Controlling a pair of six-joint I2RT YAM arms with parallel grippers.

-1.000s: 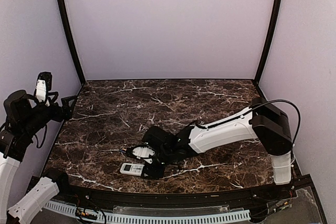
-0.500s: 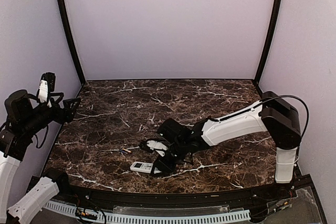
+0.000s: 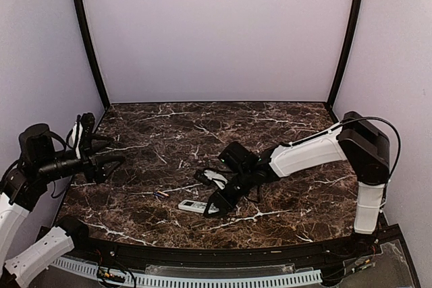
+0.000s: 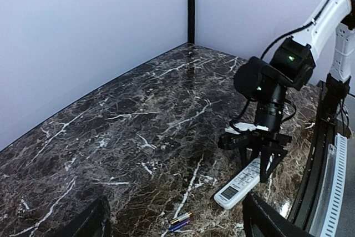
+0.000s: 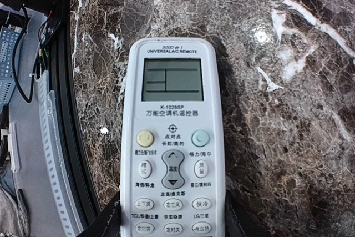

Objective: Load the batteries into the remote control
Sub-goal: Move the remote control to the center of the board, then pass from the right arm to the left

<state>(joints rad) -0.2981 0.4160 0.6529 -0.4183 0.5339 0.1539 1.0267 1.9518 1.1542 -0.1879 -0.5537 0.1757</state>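
Worktop [image 3: 162, 133]: dark brown marble pattern with white veins, enclosed by pale walls [image 3: 216, 32].
Remote control [image 3: 196, 206]: is held just above the worktop near the front edge, beside the right arm's wrist. The front face is up, with the screen and button rows readable in the right wrist view. The screen end points toward the left arm's side.
Right gripper [image 3: 218, 201]: sits low over the button end of the remote control, fingers [image 5: 111, 221] pointing down at the worktop. The jaws are narrowed onto the handset, one finger against each long edge, so the gripper holds the remote control.
Batteries [image 3: 160, 195]: two slim cells lie side by side on the worktop, just beyond the screen end of the remote control and apart from it. In the left wrist view one shows an orange tip, the other a purple tip. Neither gripper touches them.
Left gripper [image 3: 116, 151]: held above the left edge of the worktop, well apart from the remote control. The jaws are spread wide with nothing between them, and the left wrist view shows one finger at each lower corner.
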